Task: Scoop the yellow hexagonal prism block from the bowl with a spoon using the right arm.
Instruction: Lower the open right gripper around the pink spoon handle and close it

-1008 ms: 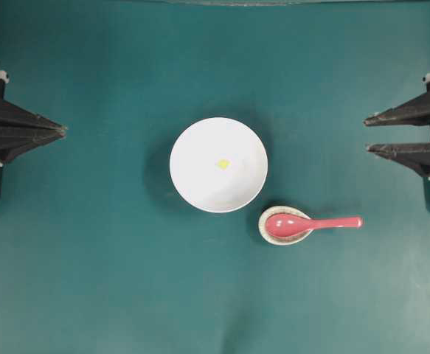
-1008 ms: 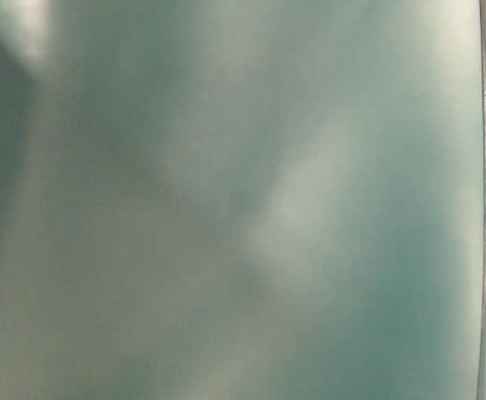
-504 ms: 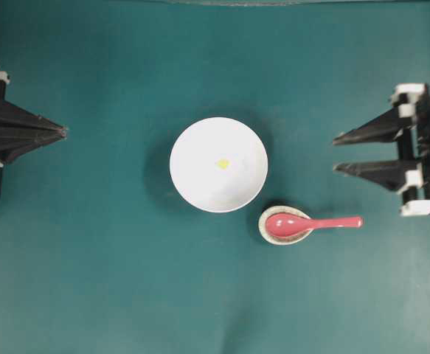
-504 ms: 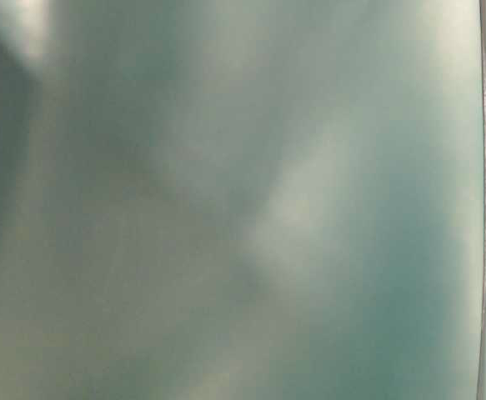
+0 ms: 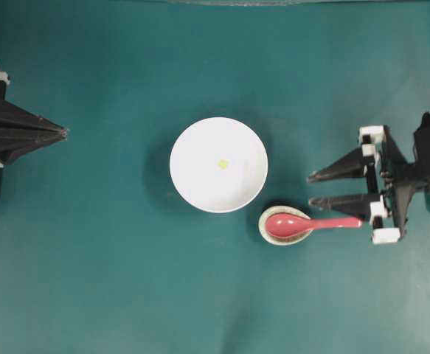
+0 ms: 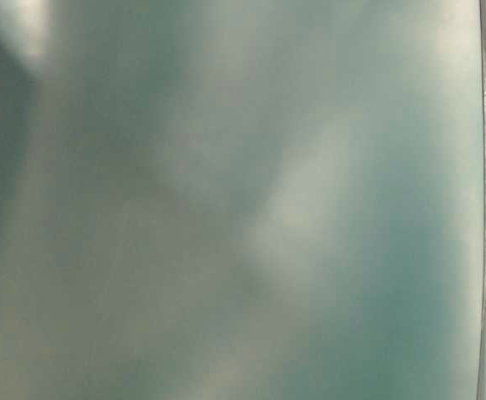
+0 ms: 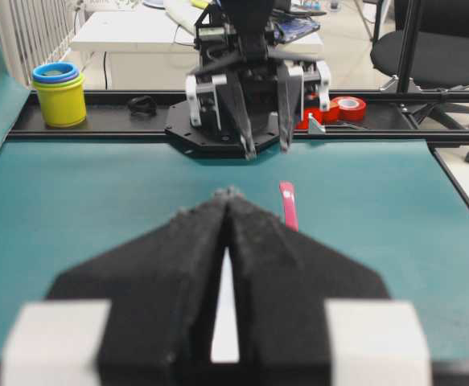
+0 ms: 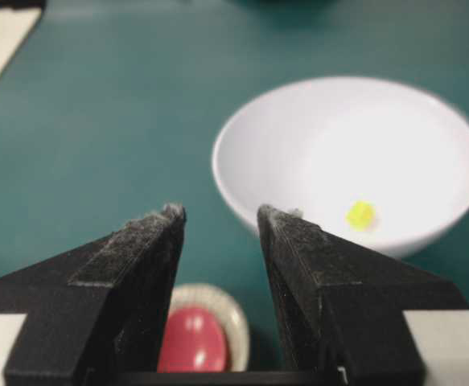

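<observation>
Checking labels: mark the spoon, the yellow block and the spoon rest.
spoon (image 5: 331,222), overhead view, middle of the pink handle.
yellow block (image 8: 360,215), right wrist view, centre of the block inside the white bowl.
spoon rest (image 5: 268,215), overhead view, speckled rim beside the spoon's scoop.

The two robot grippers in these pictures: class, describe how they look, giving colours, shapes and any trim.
Both the left gripper and right gripper are matt black, each with two long wedge-shaped fingers tapering to a point. White blocks trim the finger bases. The right gripper's fingers carry rough, dark, fuzzy-edged inner pads.
</observation>
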Tool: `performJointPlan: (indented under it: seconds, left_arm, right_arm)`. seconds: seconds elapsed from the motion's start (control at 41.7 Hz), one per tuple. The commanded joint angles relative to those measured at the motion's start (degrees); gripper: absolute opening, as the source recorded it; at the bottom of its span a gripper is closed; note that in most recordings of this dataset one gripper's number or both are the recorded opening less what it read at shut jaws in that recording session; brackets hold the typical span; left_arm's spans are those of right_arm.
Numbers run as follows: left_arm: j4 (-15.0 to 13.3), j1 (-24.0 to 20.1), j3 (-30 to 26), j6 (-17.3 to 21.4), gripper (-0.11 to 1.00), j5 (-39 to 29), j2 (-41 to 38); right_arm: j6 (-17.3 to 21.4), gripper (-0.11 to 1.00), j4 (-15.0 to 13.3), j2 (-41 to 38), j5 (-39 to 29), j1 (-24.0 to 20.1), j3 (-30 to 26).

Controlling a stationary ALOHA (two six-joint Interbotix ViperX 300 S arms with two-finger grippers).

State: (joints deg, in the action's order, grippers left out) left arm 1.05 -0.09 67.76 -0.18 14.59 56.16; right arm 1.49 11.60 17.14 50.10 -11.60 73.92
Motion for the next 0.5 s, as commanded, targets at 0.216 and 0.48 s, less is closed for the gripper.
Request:
performJointPlan:
  seconds: [0.216,0.48]
  left_arm:
    - [0.09,-0.09,-1.23,0.18,0.01,0.26,-0.26]
    - [0.09,-0.09,-1.14,0.09,0.01,0.00,-0.26]
  right_arm:
    - [-0.18,0.49,7.29,-8.61,8.26,-7.56,1.05]
    - [-0.18,0.49,16.00,-16.35,12.22,-14.94,1.85]
